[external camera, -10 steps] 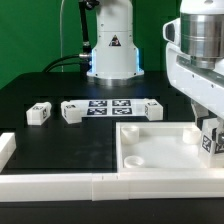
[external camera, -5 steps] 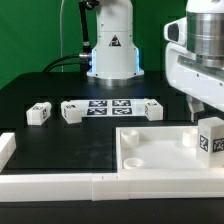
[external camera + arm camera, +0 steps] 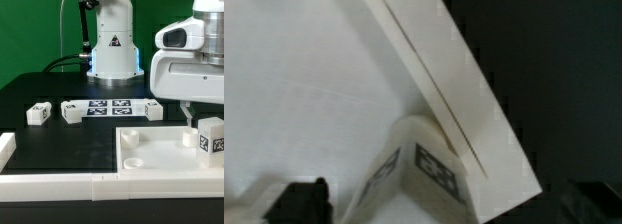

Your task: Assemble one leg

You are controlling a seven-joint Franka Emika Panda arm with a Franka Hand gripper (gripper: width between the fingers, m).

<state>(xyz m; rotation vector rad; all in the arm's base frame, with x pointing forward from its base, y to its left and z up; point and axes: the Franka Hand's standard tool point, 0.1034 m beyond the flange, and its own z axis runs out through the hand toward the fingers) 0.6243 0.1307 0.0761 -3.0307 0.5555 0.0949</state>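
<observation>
One leg [image 3: 210,137], a stubby white block with a black-and-white marker, stands upright in the corner of the large white panel [image 3: 160,152] at the exterior view's right. My gripper [image 3: 197,110] is above it, open and holding nothing. In the wrist view the leg [image 3: 416,168] shows below between my two dark fingertips [image 3: 295,200], which stand wide apart and clear of it, against the panel's rim [image 3: 455,90]. Three more legs lie on the black table: one [image 3: 38,113], a second [image 3: 72,112] and a third [image 3: 153,109].
The marker board [image 3: 110,107] lies flat between the loose legs. A white rail [image 3: 90,186] runs along the table's front, with a short white block [image 3: 5,150] at the exterior view's left. The arm's base [image 3: 112,50] stands at the back.
My gripper has let go of the leg and opened wider. The leg stays standing in the panel's corner.
</observation>
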